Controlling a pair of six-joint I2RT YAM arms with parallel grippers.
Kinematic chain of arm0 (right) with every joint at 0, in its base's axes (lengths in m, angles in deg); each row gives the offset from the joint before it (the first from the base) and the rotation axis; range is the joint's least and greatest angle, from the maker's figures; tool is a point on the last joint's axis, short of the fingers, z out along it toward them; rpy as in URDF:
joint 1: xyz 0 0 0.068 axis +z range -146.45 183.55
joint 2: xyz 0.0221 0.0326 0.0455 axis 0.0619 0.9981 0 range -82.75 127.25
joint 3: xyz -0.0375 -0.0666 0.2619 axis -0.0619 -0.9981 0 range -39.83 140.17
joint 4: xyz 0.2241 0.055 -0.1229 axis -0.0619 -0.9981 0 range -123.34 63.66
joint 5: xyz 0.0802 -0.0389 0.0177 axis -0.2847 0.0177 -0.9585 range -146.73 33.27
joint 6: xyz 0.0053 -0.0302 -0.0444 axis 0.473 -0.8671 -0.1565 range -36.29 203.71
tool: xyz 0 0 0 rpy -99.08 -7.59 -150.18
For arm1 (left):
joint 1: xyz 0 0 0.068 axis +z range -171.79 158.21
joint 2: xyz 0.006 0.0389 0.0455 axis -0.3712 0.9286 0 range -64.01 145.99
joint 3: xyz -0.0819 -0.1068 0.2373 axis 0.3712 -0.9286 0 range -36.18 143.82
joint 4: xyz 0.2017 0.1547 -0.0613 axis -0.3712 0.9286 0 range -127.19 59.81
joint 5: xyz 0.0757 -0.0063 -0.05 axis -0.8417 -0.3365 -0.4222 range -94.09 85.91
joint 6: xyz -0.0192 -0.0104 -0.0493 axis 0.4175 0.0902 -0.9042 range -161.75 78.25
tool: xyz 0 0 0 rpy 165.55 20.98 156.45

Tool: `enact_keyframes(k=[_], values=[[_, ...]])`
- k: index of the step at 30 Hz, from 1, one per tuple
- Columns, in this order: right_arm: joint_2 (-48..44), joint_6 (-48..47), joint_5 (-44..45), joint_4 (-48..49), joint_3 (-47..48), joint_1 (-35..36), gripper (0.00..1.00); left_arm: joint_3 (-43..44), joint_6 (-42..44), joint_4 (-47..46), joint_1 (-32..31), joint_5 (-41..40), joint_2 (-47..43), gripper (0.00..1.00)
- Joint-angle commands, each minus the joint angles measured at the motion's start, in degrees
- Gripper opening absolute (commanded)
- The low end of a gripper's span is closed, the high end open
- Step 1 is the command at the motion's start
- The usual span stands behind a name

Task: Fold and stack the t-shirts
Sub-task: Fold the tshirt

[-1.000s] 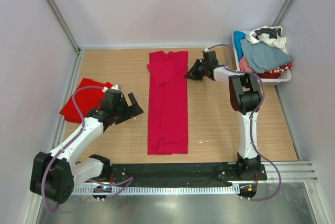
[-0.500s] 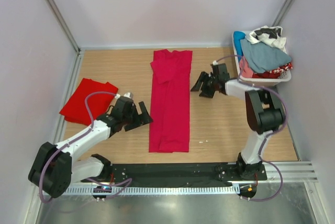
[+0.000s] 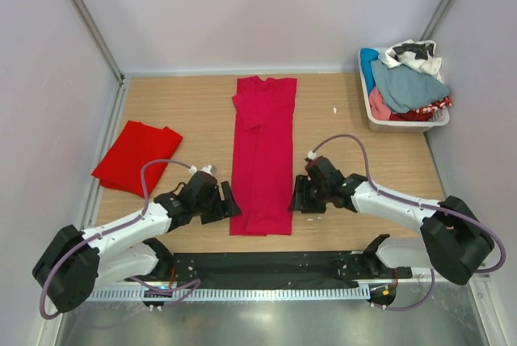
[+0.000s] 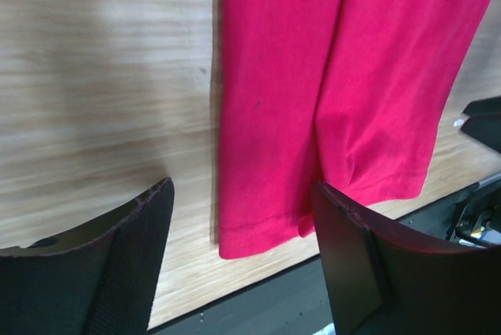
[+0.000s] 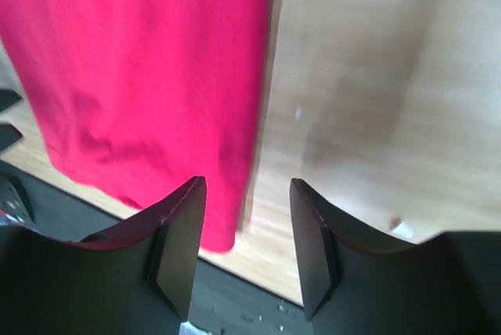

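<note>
Your left pincer (image 3: 227, 202): jaws apart, empty, just beside left near corner of long deep-crimson cloth t-shirt folded into narrow strip (image 3: 262, 152). Your right pincer (image 3: 297, 197): jaws apart, empty, just beside right near corner. Strip lies between both pincers on wooden desk (image 3: 178, 111), long axis running away from you, hem nearest arm bases, collar far. Each arm equally near its own corner. Brighter scarlet folded cloth t-shirt (image 3: 133, 156) well apart, far left. Judgement: near hem gets pinched next.
</note>
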Motion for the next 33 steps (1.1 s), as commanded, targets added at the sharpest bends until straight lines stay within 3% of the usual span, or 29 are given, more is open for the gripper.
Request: enact_keyframes(k=[1,5,10,15,16,20,21,26,33], values=[[-2.4,6.0,3.82,-1.49,-1.32,4.99,0.52,-0.72,-2.34,-0.15,-1.87,-1.84,-1.38,0.7],[-3.36,9.79,4.18,-1.76,-1.59,10.62,0.47,-1.69,-3.49,0.03,-3.02,-1.84,-2.26,0.59],[-2.58,12.6,6.2,-1.85,-0.98,17.12,0.46,-3.18,-5.07,0.11,-4.51,-2.01,-3.23,0.53],[-0.03,13.66,8.04,-1.23,-1.33,18.8,0.41,-3.88,-6.3,0.11,-5.83,-2.8,-3.32,0.49],[0.32,13.75,8.14,-0.97,-1.68,18.89,0.38,-3.97,-6.39,0.03,-5.92,-2.89,-3.23,0.49],[-1.25,14.98,8.75,0.09,-3.17,19.24,0.05,-4.15,-6.39,0.11,-6.45,-2.89,-2.61,0.42],[-2.04,15.41,8.93,-0.26,-3.61,19.24,0.03,-4.24,-6.56,0.11,-6.45,-2.98,-2.61,0.41],[-6.52,16.03,11.04,-2.63,-5.28,19.24,0.02,-5.12,-7.35,0.11,-6.88,-2.98,-2.27,0.4],[-5.83,16.47,9.89,-0.35,-7.39,19.51,0.02,-4.68,-8.41,0.03,-8.38,-2.98,-0.68,0.35]])
